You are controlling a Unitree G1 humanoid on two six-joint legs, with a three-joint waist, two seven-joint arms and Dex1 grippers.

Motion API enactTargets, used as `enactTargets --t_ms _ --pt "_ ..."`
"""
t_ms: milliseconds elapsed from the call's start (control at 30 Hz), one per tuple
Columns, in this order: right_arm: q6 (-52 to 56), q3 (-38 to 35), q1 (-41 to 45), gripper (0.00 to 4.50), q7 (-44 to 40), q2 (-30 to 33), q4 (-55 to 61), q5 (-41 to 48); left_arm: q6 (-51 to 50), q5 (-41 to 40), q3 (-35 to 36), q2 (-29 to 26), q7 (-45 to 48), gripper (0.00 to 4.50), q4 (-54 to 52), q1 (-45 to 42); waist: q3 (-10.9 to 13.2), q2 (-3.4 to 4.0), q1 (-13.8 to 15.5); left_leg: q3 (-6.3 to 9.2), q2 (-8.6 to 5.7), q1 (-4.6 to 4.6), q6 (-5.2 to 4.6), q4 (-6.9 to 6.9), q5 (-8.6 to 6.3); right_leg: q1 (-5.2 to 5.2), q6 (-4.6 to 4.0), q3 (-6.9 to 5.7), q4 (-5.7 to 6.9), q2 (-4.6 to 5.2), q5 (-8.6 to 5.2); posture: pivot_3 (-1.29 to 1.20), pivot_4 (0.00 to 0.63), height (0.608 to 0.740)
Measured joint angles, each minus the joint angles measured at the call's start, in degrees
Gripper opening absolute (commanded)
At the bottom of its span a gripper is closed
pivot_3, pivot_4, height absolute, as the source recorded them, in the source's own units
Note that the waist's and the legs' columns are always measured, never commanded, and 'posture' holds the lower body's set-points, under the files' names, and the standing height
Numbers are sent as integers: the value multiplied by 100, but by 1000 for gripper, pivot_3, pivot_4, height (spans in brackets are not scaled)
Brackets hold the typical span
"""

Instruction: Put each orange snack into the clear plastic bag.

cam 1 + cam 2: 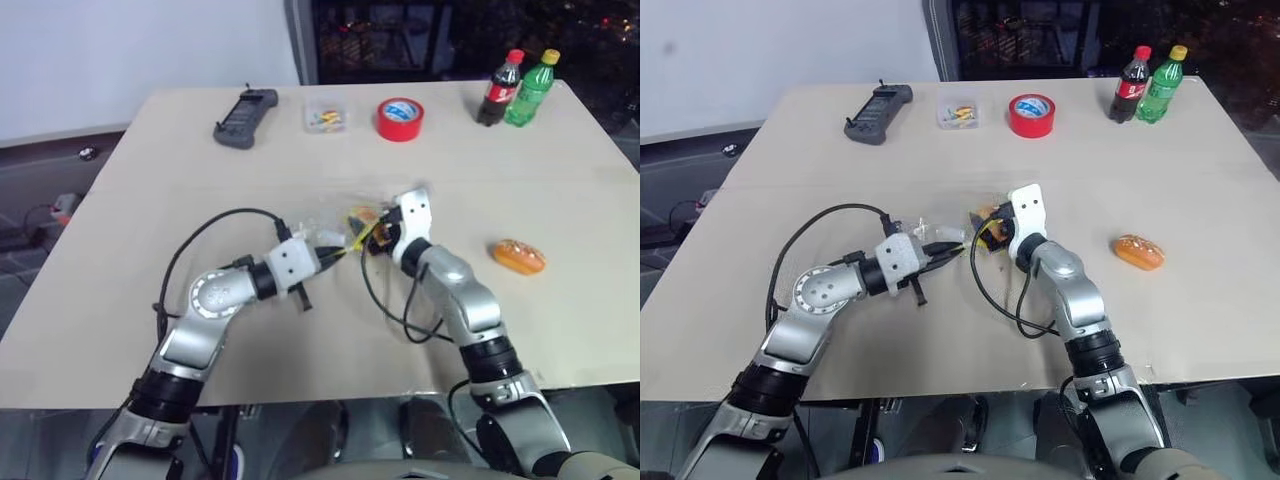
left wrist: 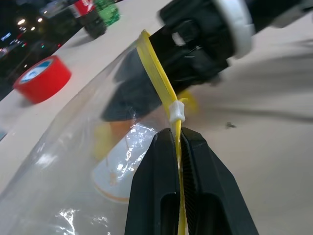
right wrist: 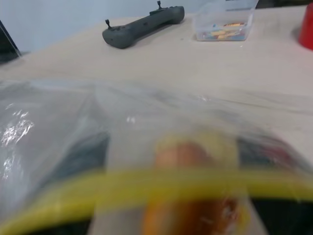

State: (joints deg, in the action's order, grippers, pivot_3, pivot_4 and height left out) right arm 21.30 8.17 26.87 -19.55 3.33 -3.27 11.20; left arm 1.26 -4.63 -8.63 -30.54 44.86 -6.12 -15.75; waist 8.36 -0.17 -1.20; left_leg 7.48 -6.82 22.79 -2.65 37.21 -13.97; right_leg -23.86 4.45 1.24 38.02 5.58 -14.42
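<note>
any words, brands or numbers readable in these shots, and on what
None can be read as text.
Cola bottle: red label, lettering too small.
Green bottle: label too small.
Red tape roll: blue-and-white disc in its centre, print blurred.
Clear plastic bag: yellow zip strip, no visible print.
Small clear box: no legible label.
Black controller: no marking readable.

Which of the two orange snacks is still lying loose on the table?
The snack right of the right arm, alone on bare table. The other snack is at the bag mouth.
</note>
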Motion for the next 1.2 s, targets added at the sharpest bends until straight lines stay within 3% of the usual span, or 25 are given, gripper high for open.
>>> enactTargets --t_ms 167,367,433,467,500,633,1200 --pt "552 -141 -363 4365 -656 904 1549 495 -427 -66 168 274 -332 0 126 -117 0 -1 33 3 -1 4 -1 2 -1 4 0 -4 -6 2 0 0 150 740" --pt "1101 -652 -992 4469 -1067 2192 2560 699 -520 -117 195 416 -460 0 151 -238 -1 -3 54 4 -1 4 -1 4 -1 11 1 -7 -6 6 0 0 150 740" --pt "1144 -828 -1118 4469 -1107 2442 2662 646 -522 -117 184 429 -459 0 179 -251 -1 -3 31 -3 0 2 -1 4 -1 10 1 0 -4 17 0 0 150 740" --pt "1011 -914 -1378 4469 -1111 3069 2680 343 -502 -121 159 460 -450 0 180 -270 -1 -3 60 -2 -4 2 -2 5 -1 12 1 -6 -4 21 0 0 150 740" --pt "1010 -925 -1387 4469 -1111 3088 2676 331 -500 -121 160 459 -450 0 181 -269 -1 -3 62 -2 -4 2 -2 5 -1 12 2 -7 -4 21 0 0 150 740" --pt "667 -1665 -1866 4469 -1164 4035 1872 -205 -456 -117 172 415 -373 0 227 -199 2 -7 110 0 -8 1 -3 9 -1 21 2 -11 -7 23 0 0 150 740" --pt "533 -1919 -2028 4469 -2106 4216 432 258 -435 -159 138 390 -216 0 225 -178 2 -9 175 0 0 -5 -3 14 -1 29 3 -10 -6 33 1 0 150 740"
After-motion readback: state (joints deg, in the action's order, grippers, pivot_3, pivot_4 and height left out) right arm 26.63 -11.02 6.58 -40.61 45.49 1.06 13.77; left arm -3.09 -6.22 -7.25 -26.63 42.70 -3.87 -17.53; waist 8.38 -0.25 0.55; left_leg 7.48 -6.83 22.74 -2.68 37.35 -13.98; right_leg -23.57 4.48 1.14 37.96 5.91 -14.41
